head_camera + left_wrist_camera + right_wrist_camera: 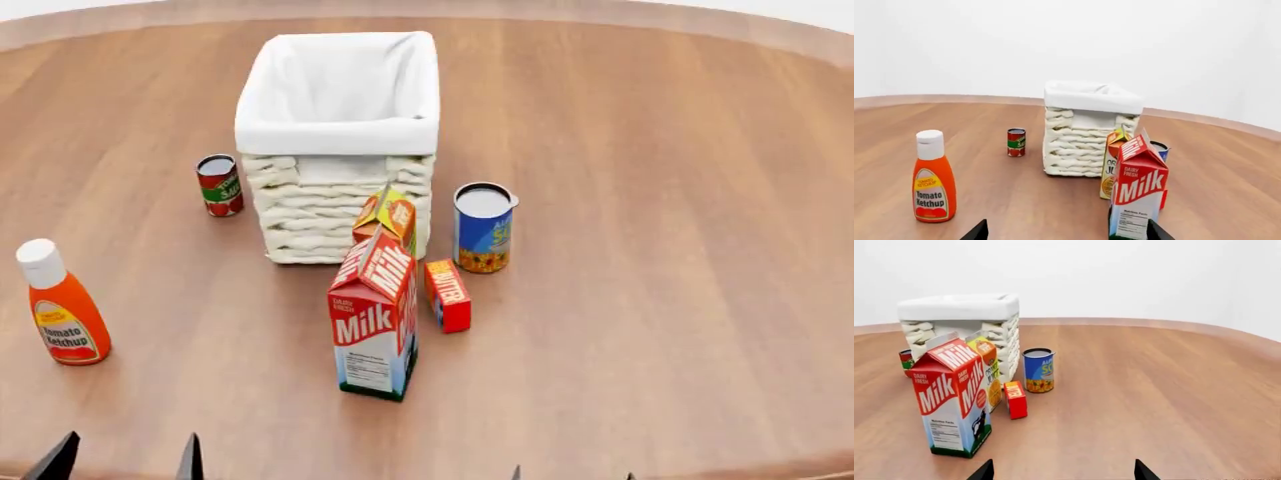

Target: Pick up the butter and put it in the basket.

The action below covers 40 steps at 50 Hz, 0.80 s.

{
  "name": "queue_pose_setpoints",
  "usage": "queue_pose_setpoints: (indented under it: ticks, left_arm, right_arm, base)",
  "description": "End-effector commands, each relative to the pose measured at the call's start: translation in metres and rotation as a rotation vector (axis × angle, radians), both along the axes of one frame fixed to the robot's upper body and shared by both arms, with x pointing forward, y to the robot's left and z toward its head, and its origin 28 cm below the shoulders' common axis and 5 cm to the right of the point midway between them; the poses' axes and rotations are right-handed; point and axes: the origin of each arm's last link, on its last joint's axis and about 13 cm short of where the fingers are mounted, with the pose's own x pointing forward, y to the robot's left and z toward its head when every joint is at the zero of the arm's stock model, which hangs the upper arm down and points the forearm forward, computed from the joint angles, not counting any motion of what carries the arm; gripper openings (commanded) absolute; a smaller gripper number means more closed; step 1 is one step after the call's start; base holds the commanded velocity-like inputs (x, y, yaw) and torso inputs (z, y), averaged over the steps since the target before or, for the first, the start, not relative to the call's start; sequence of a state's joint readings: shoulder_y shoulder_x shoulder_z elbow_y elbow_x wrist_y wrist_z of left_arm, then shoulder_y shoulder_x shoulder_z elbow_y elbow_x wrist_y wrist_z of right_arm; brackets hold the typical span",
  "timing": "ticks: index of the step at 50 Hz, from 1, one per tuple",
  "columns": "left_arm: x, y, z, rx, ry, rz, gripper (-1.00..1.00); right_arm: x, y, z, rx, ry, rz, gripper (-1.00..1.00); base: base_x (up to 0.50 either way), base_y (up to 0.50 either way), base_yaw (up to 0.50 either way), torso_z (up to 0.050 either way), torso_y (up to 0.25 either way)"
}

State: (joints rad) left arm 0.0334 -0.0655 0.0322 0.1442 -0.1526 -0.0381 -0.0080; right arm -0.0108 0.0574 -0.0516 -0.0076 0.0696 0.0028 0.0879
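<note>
Plainly, the butter (449, 294) stood untouched on the wooden worktop (694, 200), upright on a narrow side, just beside the Milk carton (375, 318) on the robot's right and near the front corner of the basket (340, 140). From the right wrist view the same small red box (1015, 399) sat between the milk carton (954, 395) and a blue-and-yellow can (1039, 370), close to both but not clearly touching either. An orange-yellow juice carton (387, 222) stood against the basket's woven front wall, behind the butter, and the basket itself showed only its white cloth liner inside, with nothing visible in it. Farther out, a small red-and-green can (219, 184) stood on the basket's left side, and a Tomato Ketchup bottle (60, 305) stood well apart toward the robot's left. Only the dark fingertips of the left pincer (127, 458) and the right pincer (571, 474) reached into the lower edge of the head view, well apart from every object; each pair of tips stood spread with bare wood between them, so both pincers were released and grasping nothing. By this showing the task had hardly begun: no approach to the butter had been made, and reaching, grasping, lifting and lowering it into the basket all remained. The right pincer looked the better placed, since the milk carton blocked the butter from the left.
</note>
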Motion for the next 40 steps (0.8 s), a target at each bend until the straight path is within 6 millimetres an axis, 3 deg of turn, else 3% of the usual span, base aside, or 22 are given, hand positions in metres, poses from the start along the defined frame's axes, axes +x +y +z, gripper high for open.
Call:
queue_pose_setpoints:
  ticks: [1, 9, 14, 26, 31, 35, 36, 40]
  left_arm:
    - [0.004, 0.0, 0.003, -0.039, -0.02, -0.017, 1.0]
    - [0.0, 0.003, 0.006, -0.004, -0.07, -0.025, 1.0]
    - [-0.001, 0.004, 0.005, 0.037, -0.008, 0.023, 1.0]
    - [0.001, 0.007, 0.007, 0.003, -0.024, 0.036, 1.0]
    - [-0.005, 0.009, 0.027, 0.0, -0.069, 0.05, 1.0]
    - [-0.015, 0.012, 0.053, -0.024, -0.148, 0.048, 1.0]
    - [-0.021, 0.013, 0.066, -0.018, -0.184, 0.051, 1.0]
    - [-0.034, 0.014, 0.087, -0.028, -0.245, 0.046, 1.0]
  right_arm:
    - [0.002, -0.001, -0.001, 0.001, 0.005, -0.005, 1.0]
    - [0.001, 0.001, -0.001, -0.018, 0.013, 0.004, 1.0]
    - [-0.001, 0.001, -0.002, -0.017, 0.015, 0.002, 1.0]
    - [-0.003, 0.002, 0.0, 0.003, 0.011, -0.002, 1.0]
    - [-0.004, 0.002, 0.03, 0.001, -0.074, 0.001, 1.0]
    - [-0.013, 0.003, 0.077, -0.016, -0.205, 0.005, 1.0]
    - [-0.018, 0.003, 0.098, -0.027, -0.268, 0.006, 1.0]
    - [-0.031, 0.006, 0.133, -0.012, -0.368, 0.015, 1.0]
  base:
    - [0.0, 0.0, 0.0, 0.0, 0.0]
    - [0.0, 0.0, 0.0, 0.0, 0.0]
    - [0.0, 0.0, 0.0, 0.0, 0.0]
    - [0.0, 0.0, 0.0, 0.0, 0.0]
    - [0.0, 0.0, 0.0, 0.0, 0.0]
    - [0.0, 0.0, 0.0, 0.0, 0.0]
    - [0.0, 0.0, 0.0, 0.0, 0.0]
    - [0.0, 0.0, 0.0, 0.0, 0.0]
